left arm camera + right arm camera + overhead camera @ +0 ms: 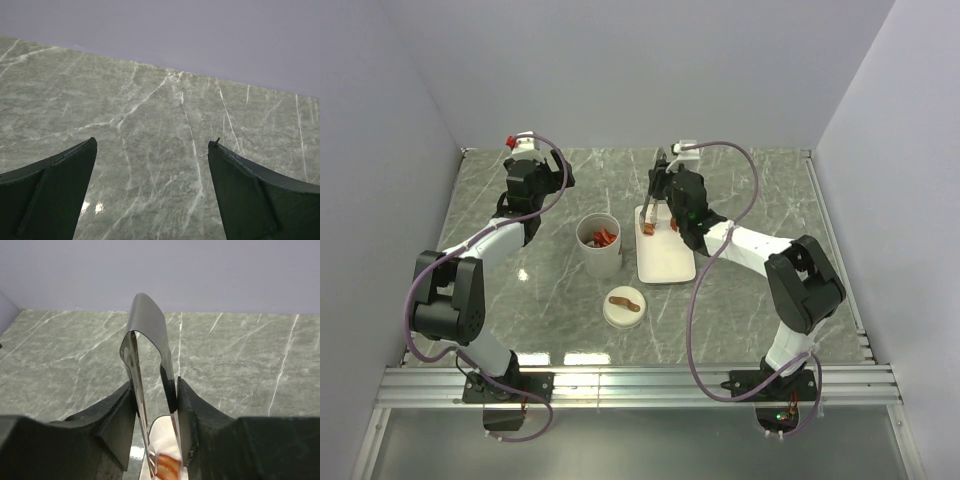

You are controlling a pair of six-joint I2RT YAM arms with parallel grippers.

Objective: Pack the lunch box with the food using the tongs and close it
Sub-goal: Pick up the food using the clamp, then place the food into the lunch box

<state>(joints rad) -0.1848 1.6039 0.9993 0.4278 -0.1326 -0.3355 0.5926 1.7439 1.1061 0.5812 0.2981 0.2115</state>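
While beside plate (666,264), lunch box (601,263), lid (614,314) apart.

Green marble table (770,200) held white plate (670,265) near centre, slightly toward 3 o'clock; aluminium rail (640,385) ran along 6 o'clock edge.

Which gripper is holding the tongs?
The right gripper: it clamps the tongs above the plate. The left gripper is open and empty.

Stretching the left hand (153,150) out toward twelve o'clock, jaws spread wide; angling the right hand (155,395) toward eleven o'clock, jaws clamping the tongs (146,322).
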